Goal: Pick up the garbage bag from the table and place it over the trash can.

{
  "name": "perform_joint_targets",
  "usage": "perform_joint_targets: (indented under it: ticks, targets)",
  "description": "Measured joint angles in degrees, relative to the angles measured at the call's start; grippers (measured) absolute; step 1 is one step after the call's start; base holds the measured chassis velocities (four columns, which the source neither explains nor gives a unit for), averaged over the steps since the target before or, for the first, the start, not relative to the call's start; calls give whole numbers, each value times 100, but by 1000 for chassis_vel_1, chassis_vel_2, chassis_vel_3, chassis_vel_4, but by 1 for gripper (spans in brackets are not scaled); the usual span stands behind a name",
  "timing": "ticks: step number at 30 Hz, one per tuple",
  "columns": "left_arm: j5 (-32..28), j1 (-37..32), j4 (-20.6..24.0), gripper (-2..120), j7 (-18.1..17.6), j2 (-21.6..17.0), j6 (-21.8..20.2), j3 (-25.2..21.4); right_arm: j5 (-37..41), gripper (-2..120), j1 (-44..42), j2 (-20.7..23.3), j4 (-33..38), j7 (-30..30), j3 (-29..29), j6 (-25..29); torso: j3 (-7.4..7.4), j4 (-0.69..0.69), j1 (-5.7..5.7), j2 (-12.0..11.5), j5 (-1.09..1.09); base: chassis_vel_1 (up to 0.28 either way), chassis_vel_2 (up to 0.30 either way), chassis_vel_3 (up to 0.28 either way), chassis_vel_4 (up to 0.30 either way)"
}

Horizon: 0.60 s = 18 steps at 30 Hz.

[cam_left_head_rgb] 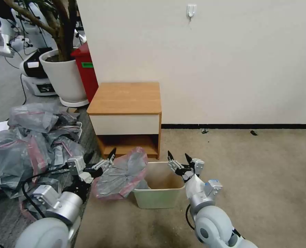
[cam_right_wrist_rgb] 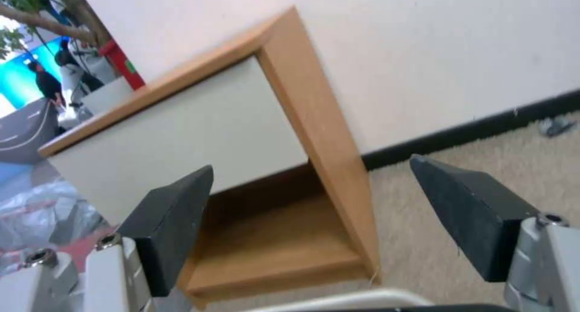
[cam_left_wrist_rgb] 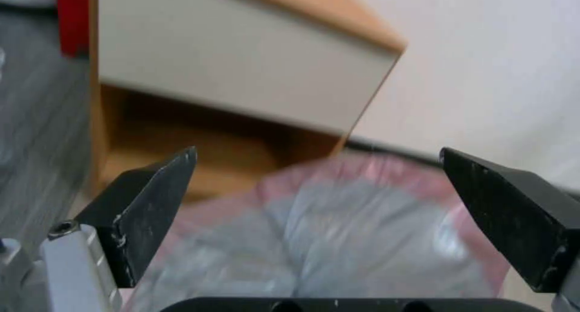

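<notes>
Thin translucent grey garbage bag (cam_left_head_rgb: 122, 175) with pink-red rim, draped over the left edge of the cream-white plastic trash can (cam_left_head_rgb: 158, 198), on carpet before the wooden nightstand table (cam_left_head_rgb: 126, 98). Left gripper (cam_left_head_rgb: 101, 161) beside the bag, fingers spread wide, empty. Right gripper (cam_left_head_rgb: 178, 159) above the can's right rim, likewise wide open, holding nothing.

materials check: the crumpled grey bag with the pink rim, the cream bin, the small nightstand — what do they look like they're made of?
Grey translucent garbage bag with pink-red rim: thin plastic film, glossy, creased and see-through.
Cream-white rectangular trash can: moulded plastic, likely; smooth matte walls, rolled rim.
Small wooden nightstand: light-brown wood-grain top, probably laminate board; flat white drawer front.
</notes>
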<state>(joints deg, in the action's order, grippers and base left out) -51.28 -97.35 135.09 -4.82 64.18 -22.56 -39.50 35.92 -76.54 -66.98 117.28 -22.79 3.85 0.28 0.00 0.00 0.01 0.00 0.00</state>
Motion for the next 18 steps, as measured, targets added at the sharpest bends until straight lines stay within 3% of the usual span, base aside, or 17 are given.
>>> perform_joint_targets:
  ticks: [4,11,18]
  targets:
    - [-397,5,-23,100,-239,-304,-600,-145,-13,87,1,66,74,35,85,16,0,0,0,-1,0,0,0,0,0]
    - [143,45,-165,100,-322,-624,-1313,-199,-8,87,1,46,49,112,160,68,0,0,0,-1,0,0,0,0,0]
    - [213,194,-289,100,-356,-746,-1549,46,-6,86,22,-6,-30,120,186,113,0,0,0,-1,0,0,0,0,0]
